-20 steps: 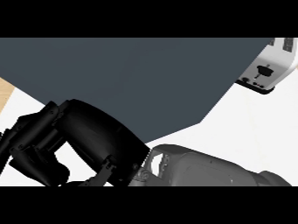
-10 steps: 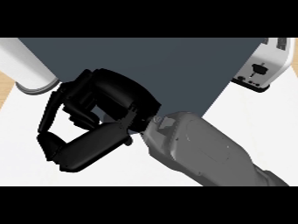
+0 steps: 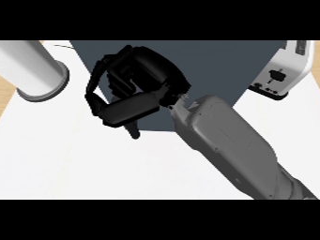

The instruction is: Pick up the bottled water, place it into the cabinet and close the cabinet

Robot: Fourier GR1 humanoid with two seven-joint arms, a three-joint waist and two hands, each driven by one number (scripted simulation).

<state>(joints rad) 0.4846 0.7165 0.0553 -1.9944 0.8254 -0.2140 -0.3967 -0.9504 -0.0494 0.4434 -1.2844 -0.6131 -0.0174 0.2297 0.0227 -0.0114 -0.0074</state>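
White counter [image 3: 65, 164], seen steeply from above, with pale wood showing at the far left and right edges. Item: dark slate-grey block [image 3: 217, 61] across the upper middle, read as the cabinet; whether its door stands open or closed cannot be told from this angle. Item: white cylindrical object [image 3: 27, 70] at upper left, standing upright on the counter with a wider rim at its base; it may be the bottled water, but no label or cap is visible and its identity is uncertain. Item: white toaster [image 3: 287, 70] at upper right, just beside the cabinet's right side, black lever and knob facing the viewer. Item: right hand [image 3: 138, 89], black, on a grey forearm [image 3: 232, 145] entering from the lower right; it is placed over the cabinet's lower left corner, fingers curled inward and thumb drawn across beneath them. No object is visible inside the curl, though a small thing could be hidden there; on present evidence the hand is closed on nothing. Item: left hand, only a black fingertip shown at the left edge of the view. Status of task, as a judgement: no bottle is seen in the hand, none is seen inside the cabinet, and the white cylinder stands well apart from the hand, to its left. Neither pick-up nor placement is confirmed; closing the cabinet likewise cannot be confirmed as done.
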